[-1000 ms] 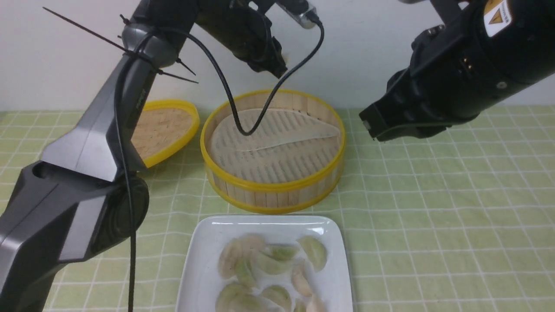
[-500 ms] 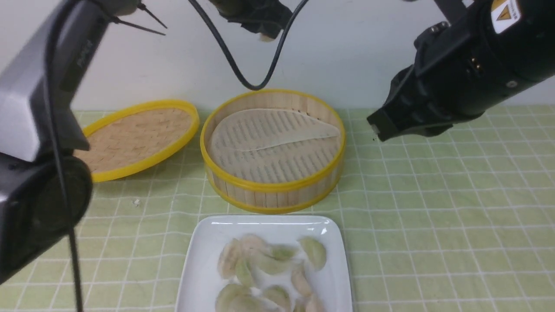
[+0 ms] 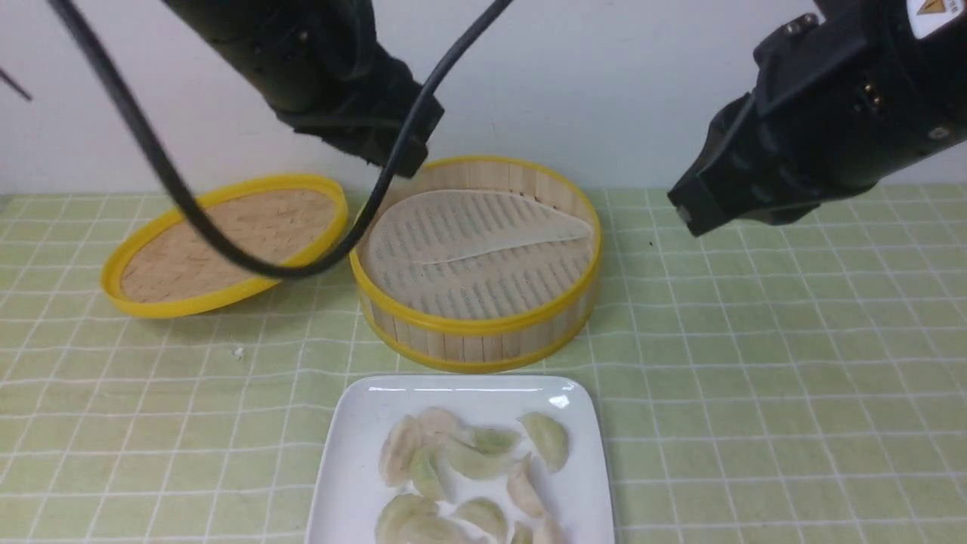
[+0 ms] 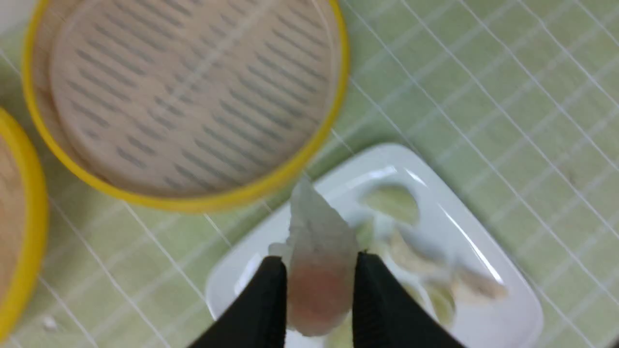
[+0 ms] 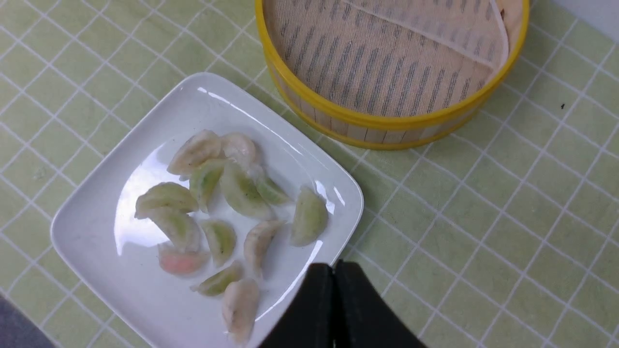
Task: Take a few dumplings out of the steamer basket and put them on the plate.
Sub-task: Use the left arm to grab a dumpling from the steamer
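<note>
Now the left gripper (image 4: 319, 258) has a dumpling (image 4: 319, 290) between its two black fingers (image 4: 263, 304), the jaws parted only by the dumpling's thickness. It is pale with a pinkish-orange middle and its thin edge points out past the fingertips. Seen from the left wrist, it hangs in the air just on the robot's side of the basket (image 3: 476, 325), over the nearest edge of the plate (image 3: 355, 423).

The right gripper (image 5: 333, 266) has its jaws pressed flat together with nothing between them. It is raised to the right of the basket, and in the right wrist view its tip shows against the plate's rim.

The basket stands on a green checked cloth (image 3: 755, 378). Inside it lies a whitish liner (image 3: 468, 227), one part folded back over the slatted floor.

The plate sits just in front of the basket, on the robot's side, with a narrow strip of cloth between them. A dozen or so dumplings (image 5: 232, 203) lie on it, mostly light green and a few pinkish, several touching or overlapping.

A woven lid (image 3: 227, 242) rests just left of the basket, tilted; whether it touches the basket I cannot tell. A black cable (image 3: 181, 196) hangs from the left arm (image 3: 317, 68) and loops in front of the lid and the basket's left rim
</note>
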